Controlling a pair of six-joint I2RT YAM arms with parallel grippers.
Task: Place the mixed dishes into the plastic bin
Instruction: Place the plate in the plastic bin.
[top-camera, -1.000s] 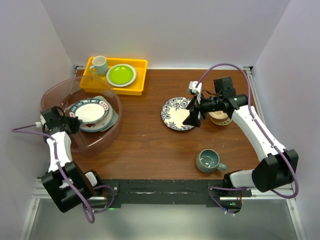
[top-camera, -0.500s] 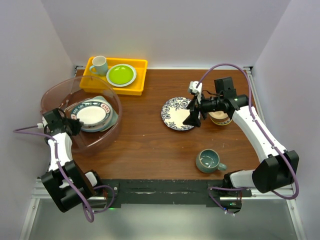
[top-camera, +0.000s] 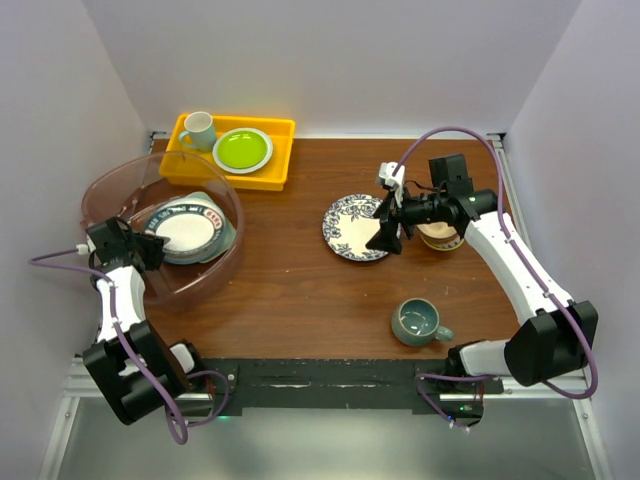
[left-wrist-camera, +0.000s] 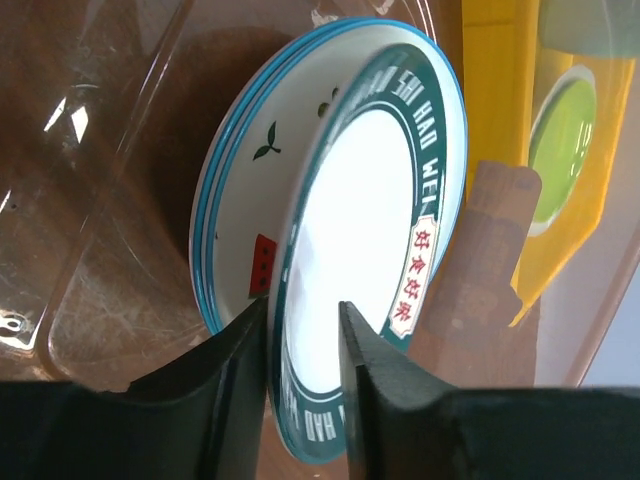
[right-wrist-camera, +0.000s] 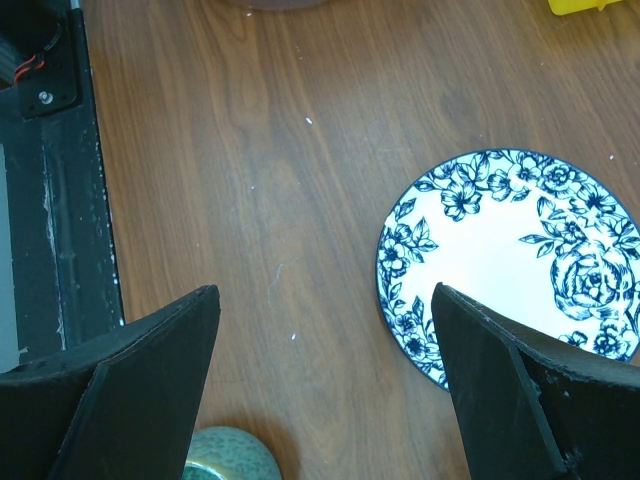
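Left tool (left-wrist-camera: 303, 315): jaws narrow, set either side of the rim of a teal-rimmed plate (left-wrist-camera: 370, 230). They were opening, not clamping it. That plate lay ahead of the tool, on a blue-rimmed plate (left-wrist-camera: 240, 200). Both sat inside the bin (top-camera: 105, 180), with a green tray (top-camera: 228, 232) under them.

Right tool (right-wrist-camera: 325, 300): jaws wide, holding nothing, hung above the worktop (right-wrist-camera: 300, 150). A floral plate (right-wrist-camera: 520, 260) lay flat below it, partly under one finger. A teal mug (top-camera: 417, 321) stood on the worktop, back toward the arm's base. A cream bowl (top-camera: 440, 238) sat just behind the tool, under the wrist.

Well beyond the left tool, past the bin: a yellow tray (top-camera: 280, 150) holding a white mug (top-camera: 198, 128) and a lime plate (top-camera: 242, 149).
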